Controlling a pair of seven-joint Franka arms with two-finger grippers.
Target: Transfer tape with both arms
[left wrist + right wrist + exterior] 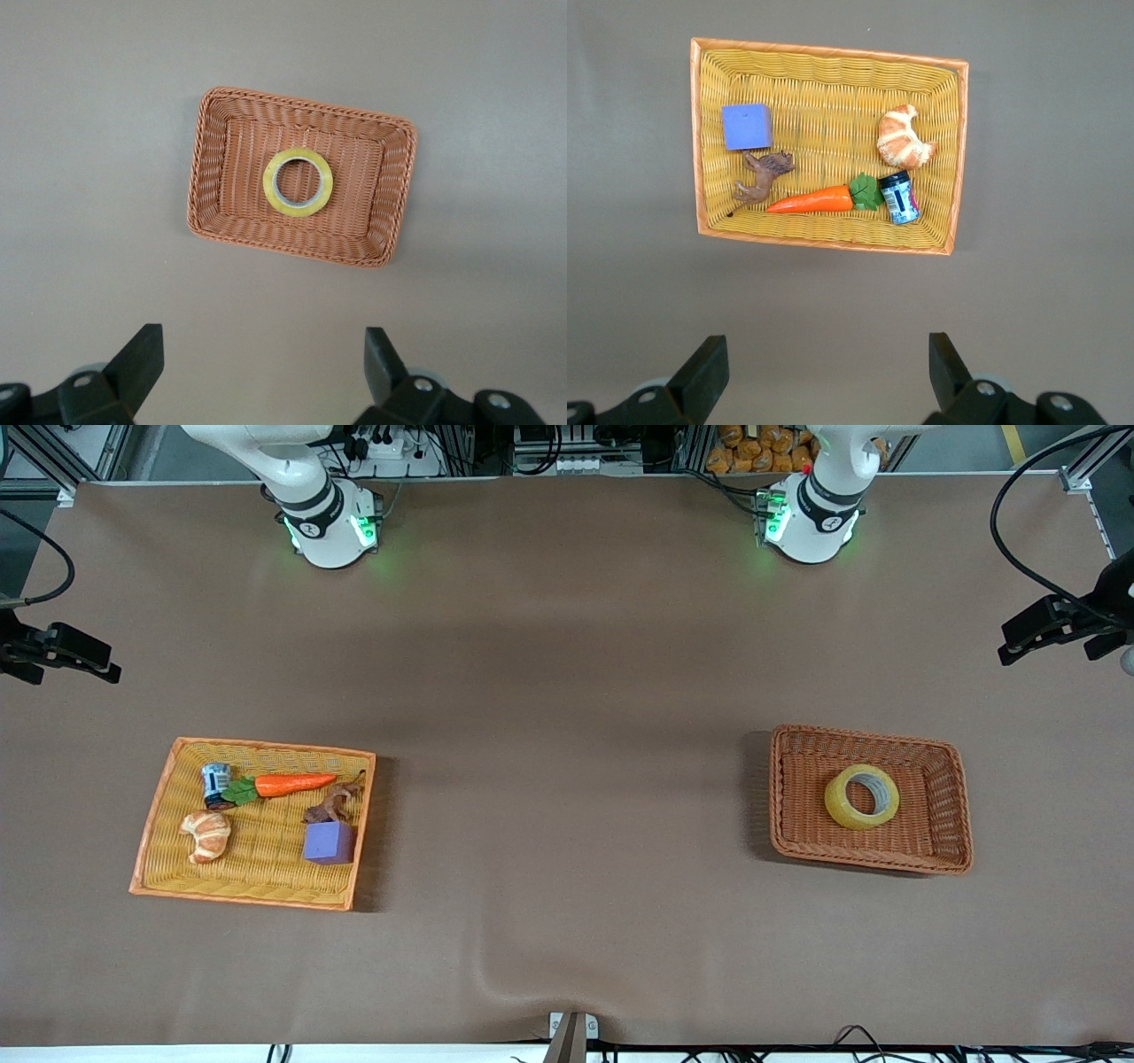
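The tape (862, 796), a translucent yellow roll with a grey-white core, lies flat in the brown wicker basket (948, 797) toward the left arm's end of the table. In the left wrist view the tape (301, 181) is in the basket (221, 177), well below the camera. My left gripper (263, 341) is open and empty, high over bare table beside that basket. My right gripper (828, 350) is open and empty, high over bare table beside the orange tray (833, 55). Both hands show in the front view; the arm bases (328, 522) (811, 518) do too.
The orange wicker tray (159, 815) toward the right arm's end holds a purple cube (330, 842), a carrot (283, 785), a croissant (207, 836), a small jar (215, 781) and a brown toy animal (332, 804). My black grippers hang at both table ends.
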